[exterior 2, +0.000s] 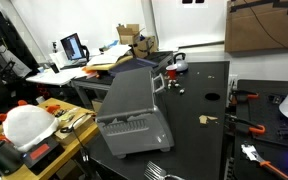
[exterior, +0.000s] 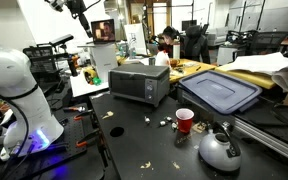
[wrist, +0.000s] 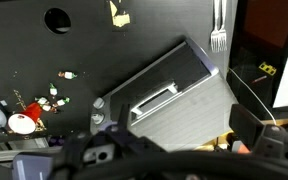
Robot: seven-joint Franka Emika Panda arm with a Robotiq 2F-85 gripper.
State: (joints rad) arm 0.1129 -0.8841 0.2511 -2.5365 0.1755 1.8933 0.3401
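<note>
On a crumb-strewn black table (exterior 2: 199, 100), a silver toaster oven (wrist: 174, 95) sits beneath the high-hanging gripper (exterior: 82, 12), which is fully open; the oven is likely heavy, rigid and slick-sided; its door handle (wrist: 154, 101) looks the surest hold.

The arm (exterior: 72, 8) is raised high, gripper (wrist: 174, 140) facing down, its jaws spread (blurred in the wrist view)

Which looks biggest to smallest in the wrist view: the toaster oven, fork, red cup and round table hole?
1. Toaster oven, by far the largest.
2. Fork, long but thin, cut off by the top edge.
3. Red cup and round hole look about alike; I won't rank them.
</note>
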